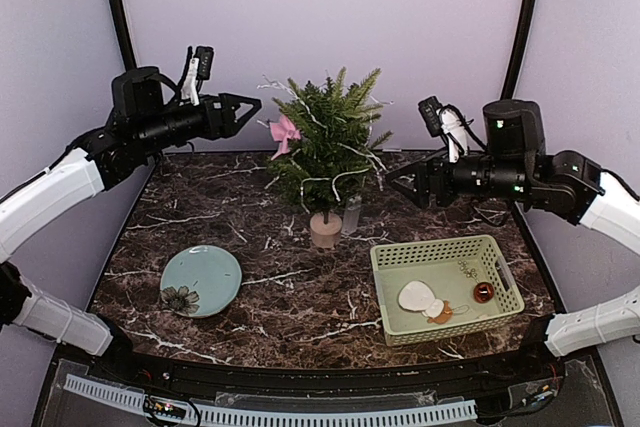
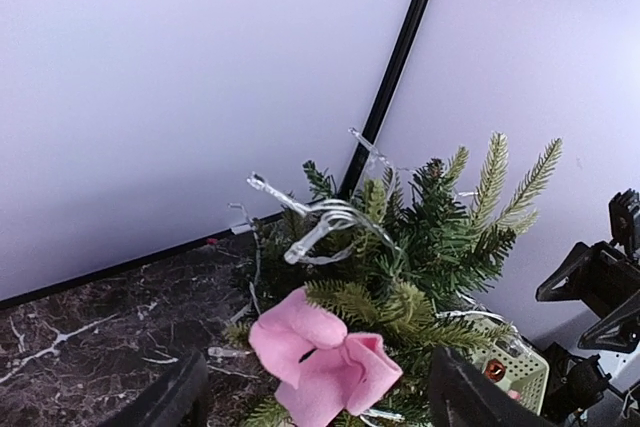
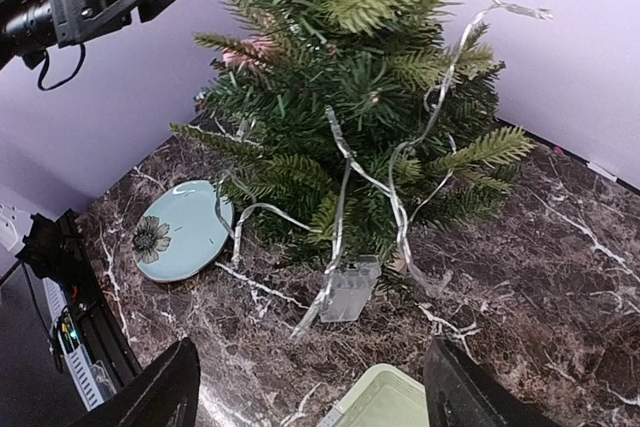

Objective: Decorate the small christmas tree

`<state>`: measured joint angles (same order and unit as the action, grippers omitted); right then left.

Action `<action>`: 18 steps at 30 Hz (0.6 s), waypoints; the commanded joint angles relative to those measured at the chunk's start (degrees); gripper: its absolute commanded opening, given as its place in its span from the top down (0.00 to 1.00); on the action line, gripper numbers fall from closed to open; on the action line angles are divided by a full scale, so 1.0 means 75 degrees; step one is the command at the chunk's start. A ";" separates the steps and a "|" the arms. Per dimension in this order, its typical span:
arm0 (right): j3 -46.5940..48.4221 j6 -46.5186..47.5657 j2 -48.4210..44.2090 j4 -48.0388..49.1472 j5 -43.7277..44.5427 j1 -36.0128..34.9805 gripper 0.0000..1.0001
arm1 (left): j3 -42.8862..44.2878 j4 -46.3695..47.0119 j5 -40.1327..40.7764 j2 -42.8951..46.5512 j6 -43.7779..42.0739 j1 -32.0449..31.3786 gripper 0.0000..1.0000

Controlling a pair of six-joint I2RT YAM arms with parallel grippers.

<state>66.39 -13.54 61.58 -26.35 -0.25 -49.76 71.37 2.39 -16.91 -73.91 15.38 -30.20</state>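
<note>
Right wrist: small christmas tree (image 3: 350,97) seemingly hides its pot (image 1: 325,231); basket (image 3: 385,399) cropped.

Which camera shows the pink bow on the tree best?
The left wrist view: the pink bow sits large in the foreground. The top view shows it small, on the left of the tree; the right wrist view catches only a pink sliver behind branches.

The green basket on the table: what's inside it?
The basket holds a white rounded ornament, a small tan piece beside it and a reddish-brown ball by the right wall. Anything tucked against its near wall is hidden.
</note>
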 commanded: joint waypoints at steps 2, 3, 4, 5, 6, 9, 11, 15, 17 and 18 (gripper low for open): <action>-0.0232 -0.0415 -0.0231 0.0472 -0.0534 0.0629 0.19 | -0.0533 -0.0230 -0.0257 0.0630 0.0423 0.0301 0.10; -0.0311 -0.0476 -0.0296 0.0510 -0.0565 0.0745 0.18 | -0.0673 -0.0262 -0.0284 0.0769 0.0546 0.0347 0.08; -0.0405 -0.0561 -0.0379 0.0536 -0.0589 0.0865 0.17 | -0.0747 -0.0273 -0.0286 0.0847 0.0590 0.0420 0.05; -0.0526 -0.0653 -0.0478 0.0594 -0.0673 0.1006 0.17 | -0.0896 -0.0278 -0.0276 0.0993 0.0675 0.0436 0.04; -0.0680 -0.0734 -0.0588 0.0630 -0.0720 0.1191 0.16 | -0.1005 -0.0275 -0.0221 0.1065 0.0719 0.0457 0.02; -0.0966 -0.1061 -0.0786 0.0386 -0.0863 0.1660 0.15 | -0.1523 -0.0250 -0.0191 0.1366 0.0946 0.0463 0.01; -0.0915 -0.1169 -0.0656 -0.0099 -0.0781 0.1920 0.16 | -0.1836 -0.0195 -0.0089 0.1526 0.1031 0.0464 0.01; -0.0871 -0.1242 -0.0314 -0.0885 -0.0459 0.2040 0.18 | -0.2327 -0.0251 0.0053 0.1760 0.1029 0.0467 0.01; -0.0896 -0.1316 -0.0110 -0.1262 -0.0381 0.2034 0.19 | -0.2534 -0.0270 0.0164 0.1879 0.1004 0.0470 0.01; -0.0982 -0.1400 -0.0022 -0.1430 -0.0442 0.2031 0.21 | -0.2644 -0.0272 0.0213 0.1954 0.0984 0.0467 0.01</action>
<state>59.77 -21.80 59.27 -31.05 -4.32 -34.74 54.08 0.30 -16.97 -61.80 22.35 -26.89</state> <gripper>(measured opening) 0.808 0.988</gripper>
